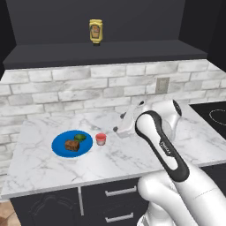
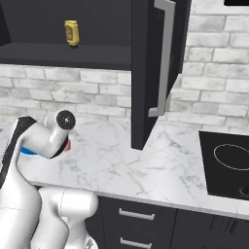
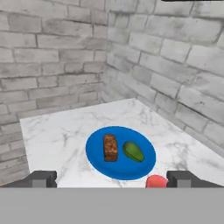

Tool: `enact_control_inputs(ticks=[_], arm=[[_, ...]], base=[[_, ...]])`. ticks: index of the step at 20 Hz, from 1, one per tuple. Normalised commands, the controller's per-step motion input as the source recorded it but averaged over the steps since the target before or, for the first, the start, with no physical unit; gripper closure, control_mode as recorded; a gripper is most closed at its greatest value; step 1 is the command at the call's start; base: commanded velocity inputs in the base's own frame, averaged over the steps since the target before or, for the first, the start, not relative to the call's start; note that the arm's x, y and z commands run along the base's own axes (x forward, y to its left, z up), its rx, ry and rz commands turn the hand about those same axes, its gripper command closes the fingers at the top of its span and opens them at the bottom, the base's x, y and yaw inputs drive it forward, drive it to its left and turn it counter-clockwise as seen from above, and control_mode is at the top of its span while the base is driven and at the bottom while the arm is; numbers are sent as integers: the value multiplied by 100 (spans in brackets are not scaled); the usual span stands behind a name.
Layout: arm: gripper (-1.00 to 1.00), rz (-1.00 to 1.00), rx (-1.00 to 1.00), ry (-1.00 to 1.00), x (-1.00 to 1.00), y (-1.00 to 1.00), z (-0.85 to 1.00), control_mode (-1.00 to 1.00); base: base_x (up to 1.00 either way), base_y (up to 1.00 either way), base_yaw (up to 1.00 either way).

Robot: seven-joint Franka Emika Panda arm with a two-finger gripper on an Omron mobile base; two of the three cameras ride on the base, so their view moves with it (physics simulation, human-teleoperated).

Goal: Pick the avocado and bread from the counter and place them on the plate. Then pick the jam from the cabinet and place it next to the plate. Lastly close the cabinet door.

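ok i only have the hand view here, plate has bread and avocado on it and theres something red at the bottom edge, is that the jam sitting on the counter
Observer: Yes. In the left base view the jam stands upright on the counter, just beside the plate, apart from the gripper.
Operator: gripper empty then
Observer: Yes, its jaws are open with nothing between them, a little to the jam's right in the left base view.
Operator: whats the cabinet door doing
Observer: The right base view shows the cabinet door swung open, its edge toward the camera and its bar handle facing right.
Operator: anything left on the shelf
Observer: A yellow bottle stands on the cabinet shelf.
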Motion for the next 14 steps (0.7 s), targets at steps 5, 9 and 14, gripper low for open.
enact_control_inputs(ticks=[5,9,14], arm=[[-100,-19,0,5,-24,0,39,-100],[-100,-17,0,2,-21,0,41,-100],[-100,-16,0,4,-9,2,31,-100]], base=[[0,0,0],[0,0,0],[0,0,0]])
